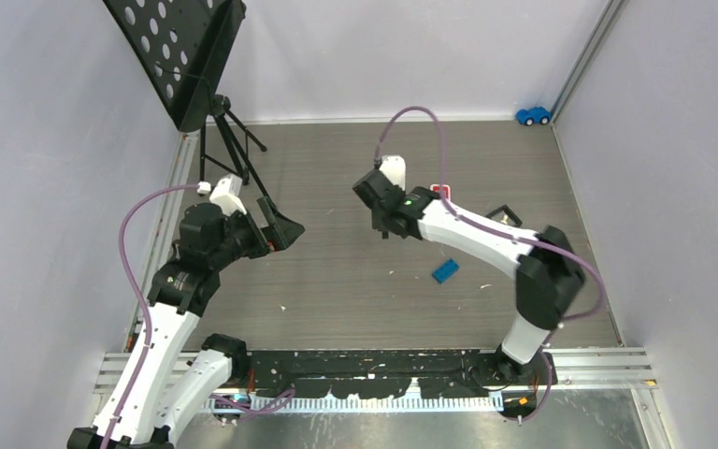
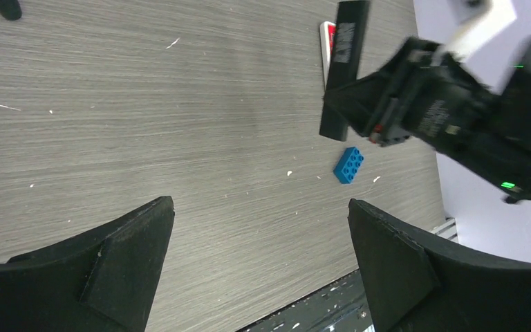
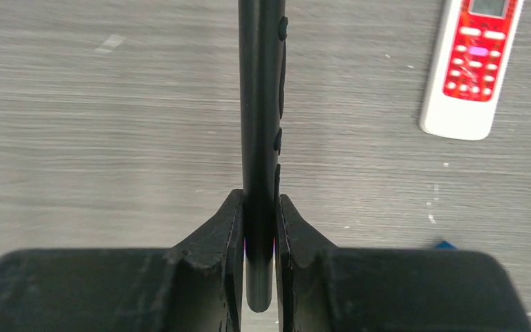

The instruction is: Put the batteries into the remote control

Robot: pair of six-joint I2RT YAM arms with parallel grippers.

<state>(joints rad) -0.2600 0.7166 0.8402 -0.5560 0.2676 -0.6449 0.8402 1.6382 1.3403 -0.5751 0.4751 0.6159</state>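
Right gripper (image 3: pixel 258 211) clenched black remote (image 3: pixel 258 97) edge-on, centre frame: presenting step, apparently. Left gripper (image 2: pixel 261 238) hung released; batteries, unseen, needed next.

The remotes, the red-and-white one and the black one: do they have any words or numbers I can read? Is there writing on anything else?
Nothing here can be read.
On the red-and-white remote: button marks and a small screen, too small and blurred.
On the black remote: white print, too blurred.
On the right gripper: pale print on its body in the left wrist view, unreadable.
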